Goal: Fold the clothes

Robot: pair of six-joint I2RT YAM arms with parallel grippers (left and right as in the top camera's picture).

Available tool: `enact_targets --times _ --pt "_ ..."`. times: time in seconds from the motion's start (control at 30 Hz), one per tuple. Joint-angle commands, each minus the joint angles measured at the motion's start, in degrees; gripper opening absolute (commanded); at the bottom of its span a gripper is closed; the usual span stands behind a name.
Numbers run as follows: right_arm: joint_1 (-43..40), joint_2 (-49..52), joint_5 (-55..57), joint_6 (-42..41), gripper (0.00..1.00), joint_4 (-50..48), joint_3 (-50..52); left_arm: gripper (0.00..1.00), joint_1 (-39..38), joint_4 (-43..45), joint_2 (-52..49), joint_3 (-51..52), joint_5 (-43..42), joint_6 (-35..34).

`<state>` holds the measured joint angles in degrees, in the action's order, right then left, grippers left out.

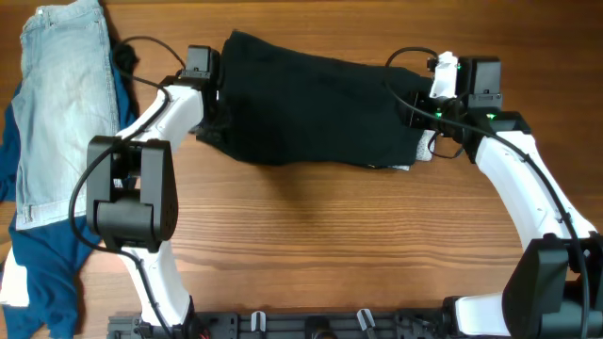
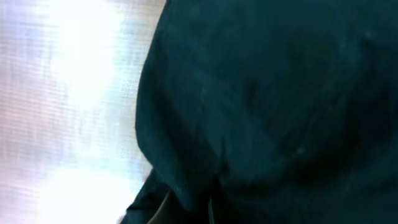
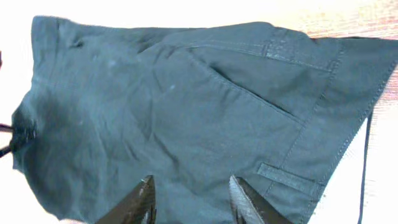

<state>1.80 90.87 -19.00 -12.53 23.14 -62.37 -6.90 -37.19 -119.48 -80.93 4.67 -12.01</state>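
The black shorts [image 1: 316, 104] lie folded across the far middle of the table, waistband end to the right. My left gripper [image 1: 215, 94] is at their left end, where the fabric is bunched. In the left wrist view the dark cloth [image 2: 267, 93] fills most of the frame and a fold sits between the barely visible fingers [image 2: 189, 208], which look shut on it. My right gripper [image 1: 421, 118] is at the right end. In the right wrist view its fingers [image 3: 191, 180] are open just above the shorts [image 3: 186, 106], near a belt loop and pocket seam.
Pale blue denim shorts [image 1: 66, 104] lie at the far left on a deep blue garment [image 1: 42, 273]. A small white edge [image 1: 403, 168] shows under the shorts' right end. Bare wood [image 1: 339, 245] runs along the front of the table.
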Motion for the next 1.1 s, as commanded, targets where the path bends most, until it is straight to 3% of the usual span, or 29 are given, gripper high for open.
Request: enact_targets --times 0.0,0.17,0.27,0.3,0.4,0.53,0.63,0.73,0.87,1.07 --pt "0.22 0.66 1.62 -2.64 0.36 -1.51 -0.57 0.04 0.04 -8.33 -2.03 1.44 -0.7 -7.45" --pt "0.22 0.66 1.64 -2.67 0.36 -2.05 -0.57 0.11 0.07 -17.46 -2.03 1.44 -0.94 -8.17" --pt "0.22 0.66 6.25 -5.66 0.36 -0.57 -0.57 0.33 0.04 -19.71 -2.03 1.42 -0.94 -7.89" --pt "0.2 0.72 8.04 -5.9 0.36 0.02 -0.57 0.45 0.04 -19.65 -2.03 1.42 -0.92 -7.37" --pt "-0.13 2.27 10.27 -5.62 0.38 0.42 -0.57 0.69 0.13 -21.79 -2.01 -1.92 -0.92 -2.38" --pt "-1.57 7.48 10.03 -5.46 0.65 -0.39 -0.57 0.98 0.31 -29.68 -1.2 -12.94 -0.7 -0.15" --pt "-3.41 11.5 9.81 -5.42 0.85 -0.85 -0.59 1.0 0.31 -29.07 -0.13 -17.35 -0.94 3.61" --pt "-5.66 13.07 8.94 -5.05 0.87 -1.77 -0.57 1.0 0.57 -23.5 0.07 -17.66 -1.01 10.16" --pt "-7.89 13.2 2.93 -0.28 0.87 -4.55 -0.59 1.0 2.34 -18.16 -1.4 -17.66 -3.89 13.97" --pt "-8.04 13.29 2.01 1.95 0.85 -6.62 -0.57 0.73 9.73 -14.84 -6.14 -17.66 -20.26 19.26"
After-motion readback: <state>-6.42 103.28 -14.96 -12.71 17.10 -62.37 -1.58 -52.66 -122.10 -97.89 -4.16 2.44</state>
